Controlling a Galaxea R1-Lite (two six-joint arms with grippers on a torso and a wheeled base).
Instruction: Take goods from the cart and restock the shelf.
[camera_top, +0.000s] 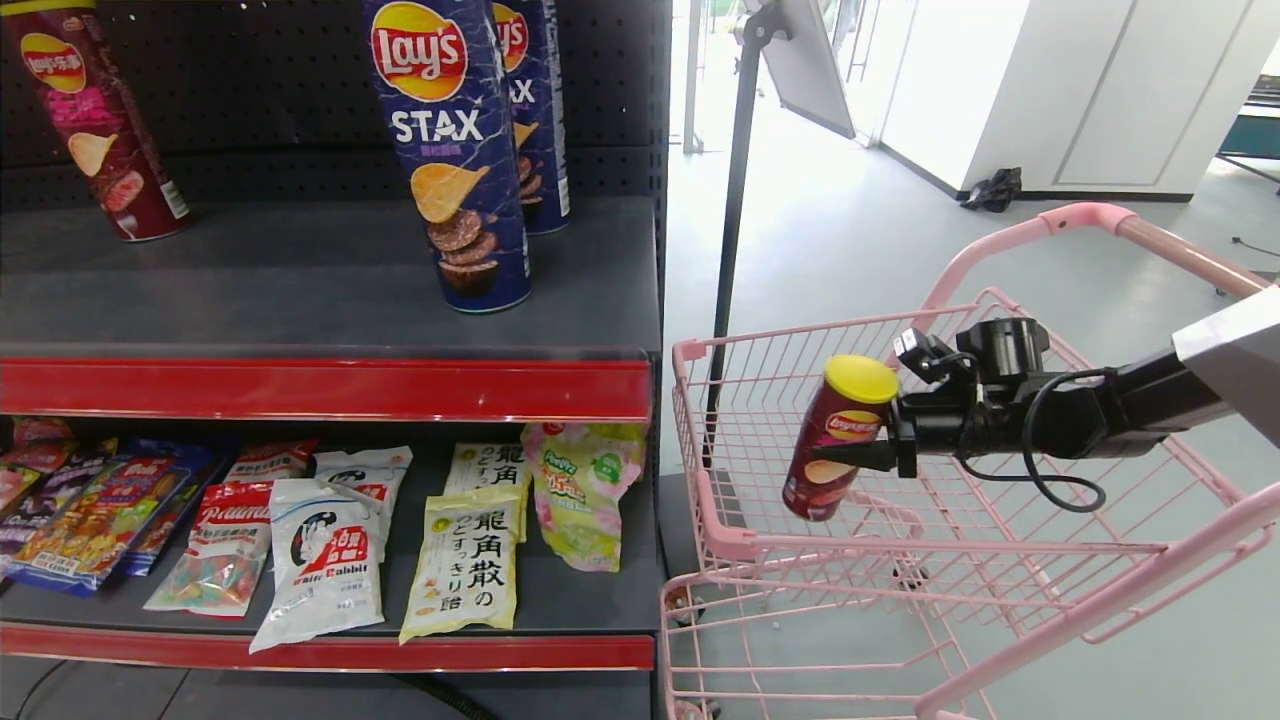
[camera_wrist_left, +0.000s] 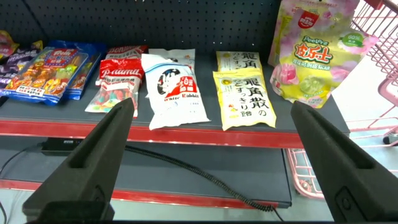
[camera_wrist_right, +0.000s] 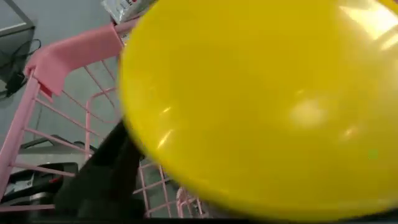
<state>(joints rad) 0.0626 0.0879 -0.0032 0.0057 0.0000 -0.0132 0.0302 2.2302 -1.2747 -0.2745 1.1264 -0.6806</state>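
- One red chip can (camera_top: 818, 488), yellow lid on, stands between the right pincer's (camera_top: 862, 452) closing fingers in the pink cart (camera_top: 735, 545) basket. Step looks like mid-grasp.
- Next: carry it to the upper shelf (camera_top: 300, 290), well off to that pincer's left, and stand it upright near the blue cans (camera_top: 450, 150).
- Left pincer (camera_wrist_left: 212, 104) is wide and holds nothing; snack bags (camera_wrist_left: 174, 87) on the lower shelf lie ahead of it.

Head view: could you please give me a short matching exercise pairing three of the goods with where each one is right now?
Things:
1. maroon chip can
2. front blue chip can
3. white candy bag

Places:
A. standing on the upper shelf
B. lying flat on the lower shelf
C. between the right hand's closing fingers in the pink cart

Pairs: 1-C, 2-A, 3-B.
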